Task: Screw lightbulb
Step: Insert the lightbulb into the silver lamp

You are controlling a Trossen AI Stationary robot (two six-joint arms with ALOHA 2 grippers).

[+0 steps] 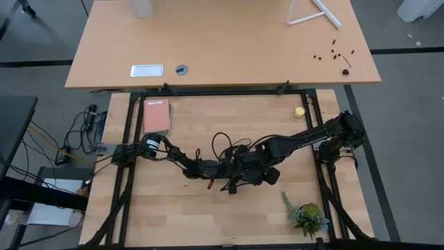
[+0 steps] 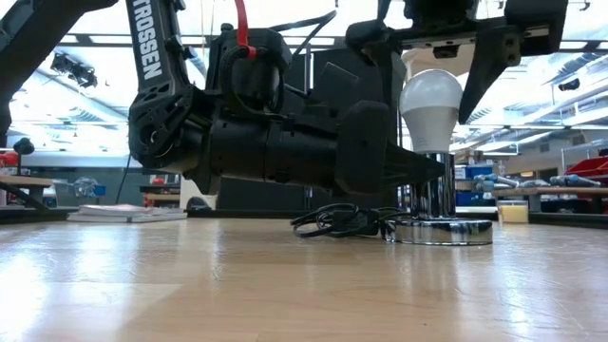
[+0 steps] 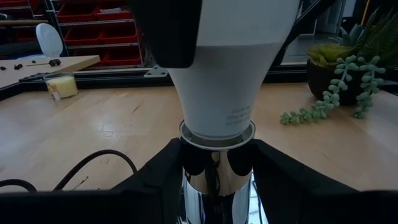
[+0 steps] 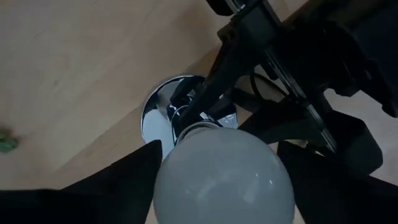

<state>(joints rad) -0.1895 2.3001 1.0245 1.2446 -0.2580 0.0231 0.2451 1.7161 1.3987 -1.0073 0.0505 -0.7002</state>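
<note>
Between the left gripper's (image 3: 217,180) fingers, closed on the chrome socket (image 2: 439,214), the lightbulb (image 2: 430,106) stands upright in that socket, while the right gripper (image 4: 217,180) hangs above with its fingers parted around the bulb's dome.

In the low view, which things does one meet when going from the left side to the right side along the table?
Flat stack of papers → left gripper with its big dark wrist → coiled black cord → chrome socket base carrying the lightbulb, right gripper above it.

White lightbulb (image 2: 430,103), chrome socket (image 2: 439,198)
</note>
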